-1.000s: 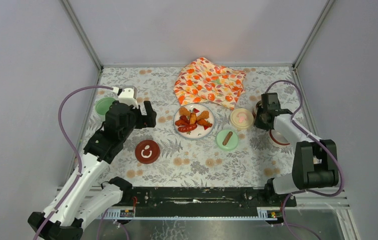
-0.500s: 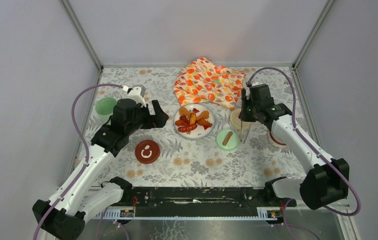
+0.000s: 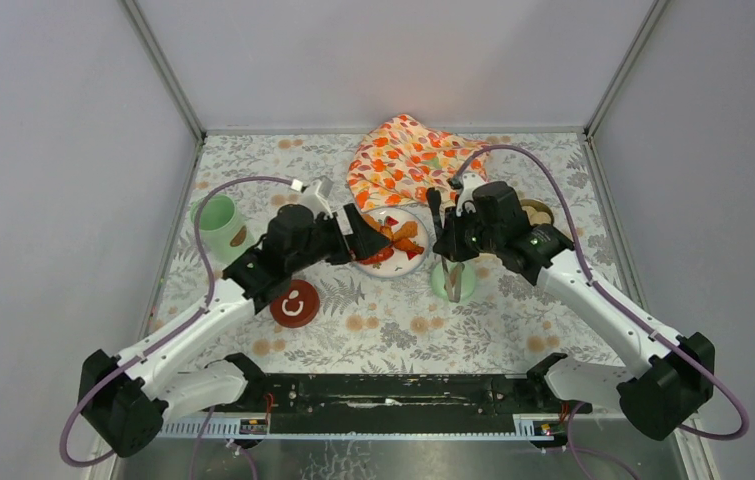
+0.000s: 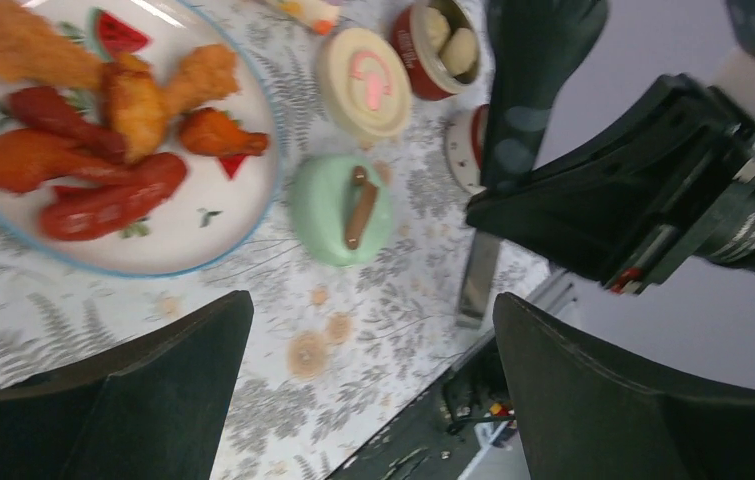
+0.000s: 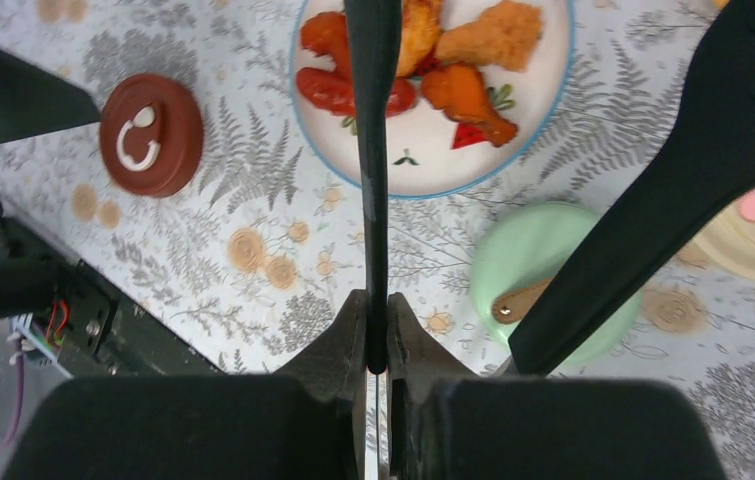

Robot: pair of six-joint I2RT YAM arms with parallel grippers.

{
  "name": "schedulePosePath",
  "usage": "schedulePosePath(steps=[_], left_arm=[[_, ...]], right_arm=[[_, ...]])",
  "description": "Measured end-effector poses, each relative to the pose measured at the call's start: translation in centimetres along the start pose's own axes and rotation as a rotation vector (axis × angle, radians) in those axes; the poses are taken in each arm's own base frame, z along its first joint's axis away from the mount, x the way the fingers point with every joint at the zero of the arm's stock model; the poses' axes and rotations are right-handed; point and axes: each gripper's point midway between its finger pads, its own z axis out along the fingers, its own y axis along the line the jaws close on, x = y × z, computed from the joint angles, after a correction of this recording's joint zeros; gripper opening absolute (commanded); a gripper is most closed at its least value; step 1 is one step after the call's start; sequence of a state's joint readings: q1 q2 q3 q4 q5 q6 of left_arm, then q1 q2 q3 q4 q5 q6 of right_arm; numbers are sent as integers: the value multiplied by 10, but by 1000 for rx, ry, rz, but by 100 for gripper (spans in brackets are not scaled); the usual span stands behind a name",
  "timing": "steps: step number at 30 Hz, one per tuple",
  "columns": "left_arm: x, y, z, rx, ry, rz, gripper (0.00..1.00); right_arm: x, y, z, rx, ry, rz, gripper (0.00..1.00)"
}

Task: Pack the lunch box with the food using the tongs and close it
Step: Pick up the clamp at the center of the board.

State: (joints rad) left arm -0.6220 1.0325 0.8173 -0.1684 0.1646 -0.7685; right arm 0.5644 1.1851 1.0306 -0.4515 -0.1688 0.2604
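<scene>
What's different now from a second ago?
Both arms swung inward toward the plate. The left gripper, open, came to its left rim. The right gripper, shut on the tongs throughout, carried them from the right side to above the green lid. The food, dark red lid and cloth stayed put.

Left arm (image 3: 203,320) and right arm (image 3: 603,300) reach inward, converging. Left gripper (image 4: 373,308): jaws spread wide. Right gripper (image 5: 377,310): fingers pinched on the tongs (image 5: 371,150).

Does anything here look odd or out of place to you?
Yes: the right end effector pinches just one arm of the tongs. The other arm splays free to the side, so squeezing them shut looks unlikely from this grip.
</scene>
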Motion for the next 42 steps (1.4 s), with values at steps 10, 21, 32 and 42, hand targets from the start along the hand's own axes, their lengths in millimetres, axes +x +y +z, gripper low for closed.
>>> schedulePosePath(steps=[10,21,32,42], left_arm=[[15,-36,42,105,-2,-66,98],[14,-33,71,107,-29,-114,83],[4,-47,77,167,-68,-182,34],[6,-35,73,147,-104,-300,9]], right_arm=[[15,32,5,-140,17,-68,0],[20,48,11,-196,24,-111,0],[26,55,21,-206,42,-134,2],[23,56,23,-198,28,-133,28]])
